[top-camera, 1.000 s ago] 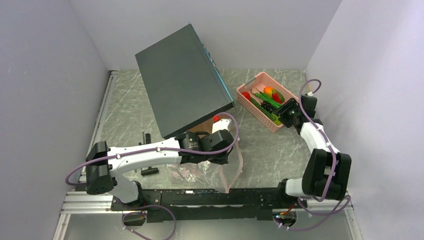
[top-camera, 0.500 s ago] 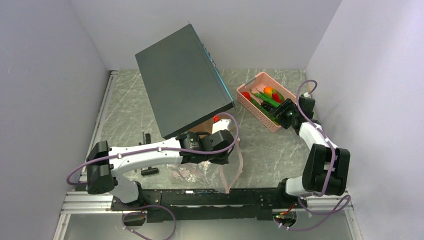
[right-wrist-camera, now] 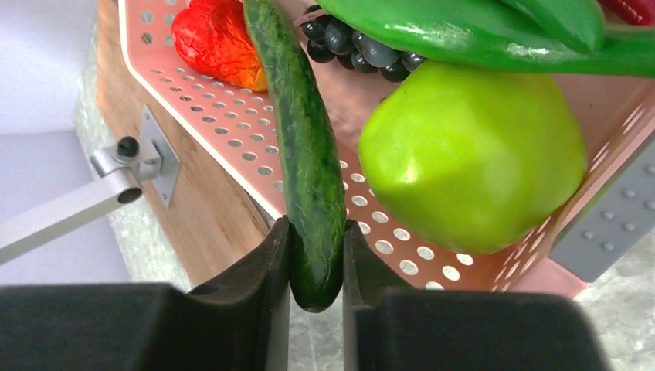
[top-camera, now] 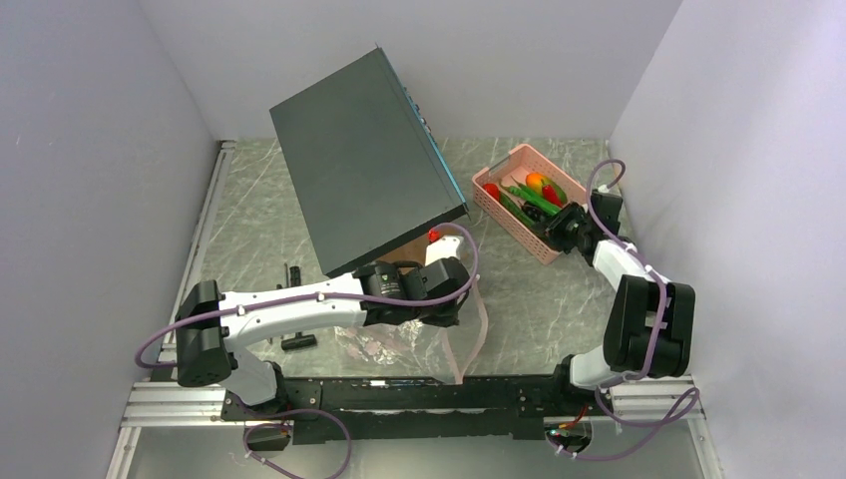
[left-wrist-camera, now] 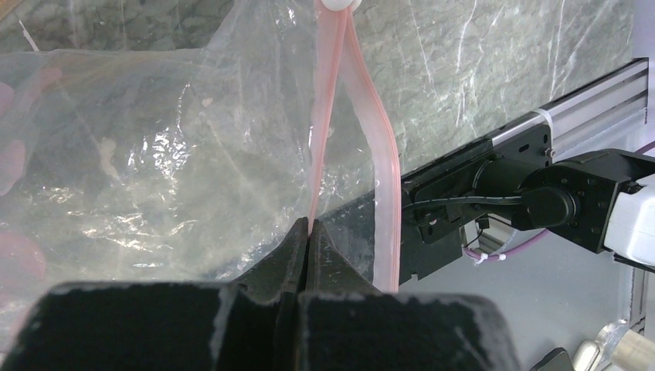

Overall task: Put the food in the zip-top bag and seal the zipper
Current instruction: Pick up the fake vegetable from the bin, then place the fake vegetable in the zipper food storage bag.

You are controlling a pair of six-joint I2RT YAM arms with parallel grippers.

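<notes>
Though glossy, long pebbled green pod (right-wrist-camera: 303,158).

The clear bag (top-camera: 394,344) lies crumpled on the surface (top-camera: 559,299) at about 6 o'clock. Its pink zipper (left-wrist-camera: 386,178) is unsealed, the two strips looped apart, one pinched in the left end effector (left-wrist-camera: 309,232). The food sits in the pink basket (top-camera: 496,168) at 2 o'clock: lime-green fruit (right-wrist-camera: 471,154), black grapes (right-wrist-camera: 355,42), red piece (right-wrist-camera: 216,42), green pods (right-wrist-camera: 463,31), and a cucumber (right-wrist-camera: 305,154) clamped at its tip by the right end effector (right-wrist-camera: 315,247).
</notes>
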